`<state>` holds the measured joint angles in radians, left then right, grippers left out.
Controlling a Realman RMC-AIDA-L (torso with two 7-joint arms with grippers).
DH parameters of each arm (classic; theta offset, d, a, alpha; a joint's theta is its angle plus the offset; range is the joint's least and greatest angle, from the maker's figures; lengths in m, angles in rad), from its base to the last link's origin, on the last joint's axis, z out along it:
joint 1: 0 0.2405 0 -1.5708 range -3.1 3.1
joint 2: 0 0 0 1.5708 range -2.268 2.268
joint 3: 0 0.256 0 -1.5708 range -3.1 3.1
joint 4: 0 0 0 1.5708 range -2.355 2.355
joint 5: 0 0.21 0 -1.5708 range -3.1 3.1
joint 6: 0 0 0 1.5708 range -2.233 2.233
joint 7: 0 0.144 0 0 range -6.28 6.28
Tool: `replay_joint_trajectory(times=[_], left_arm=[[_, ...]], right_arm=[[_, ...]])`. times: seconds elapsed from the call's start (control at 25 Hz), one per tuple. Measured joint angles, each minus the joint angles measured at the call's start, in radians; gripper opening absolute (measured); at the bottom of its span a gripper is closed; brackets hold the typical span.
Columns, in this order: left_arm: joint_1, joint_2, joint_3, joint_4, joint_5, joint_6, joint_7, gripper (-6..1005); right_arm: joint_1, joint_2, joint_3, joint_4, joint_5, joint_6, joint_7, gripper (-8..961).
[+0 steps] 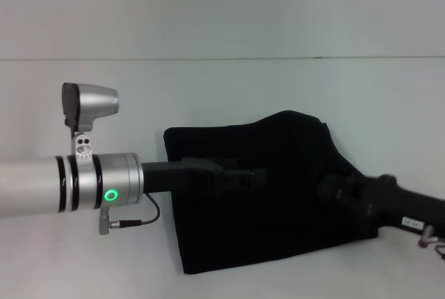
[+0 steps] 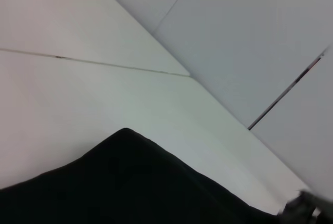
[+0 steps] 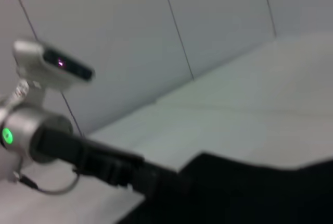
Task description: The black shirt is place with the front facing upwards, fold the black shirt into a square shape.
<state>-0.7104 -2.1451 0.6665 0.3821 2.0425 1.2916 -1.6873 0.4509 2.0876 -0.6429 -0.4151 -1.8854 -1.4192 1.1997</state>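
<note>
1. I see bare counter (image 1: 83, 257) left of and beyond the black shirt (image 1: 292, 153).
2. Over the shirt, my left tool (image 1: 243, 174) crowds the middle, blocking passage there.

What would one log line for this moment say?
black shirt: partly folded on table | left hand: over shirt | right hand: at shirt's right edge
</note>
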Motion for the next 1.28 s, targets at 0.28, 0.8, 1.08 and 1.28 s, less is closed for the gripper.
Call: replay_joint_trajectory(times=[0.28, 0.8, 1.08, 1.28], left_arm=[[-0.020, 0.005, 0.004, 0.002, -0.006, -0.007, -0.005, 887], [-0.024, 0.004, 0.004, 0.005, 0.000, -0.018, -0.008, 887], [-0.016, 0.004, 0.011, 0.001, 0.000, 0.004, -0.009, 886], [-0.001, 0.008, 0.073, -0.002, 0.001, 0.056, -0.006, 886]], right_arm=[[-0.009, 0.000, -0.001, 0.032, -0.071, 0.118, 0.031, 192], [-0.049, -0.007, 0.006, 0.041, -0.103, 0.195, 0.084, 20], [-0.090, -0.016, 0.127, 0.023, -0.066, 0.057, 0.016, 19], [-0.100, -0.018, 0.206, 0.021, -0.037, -0.020, -0.041, 19]])
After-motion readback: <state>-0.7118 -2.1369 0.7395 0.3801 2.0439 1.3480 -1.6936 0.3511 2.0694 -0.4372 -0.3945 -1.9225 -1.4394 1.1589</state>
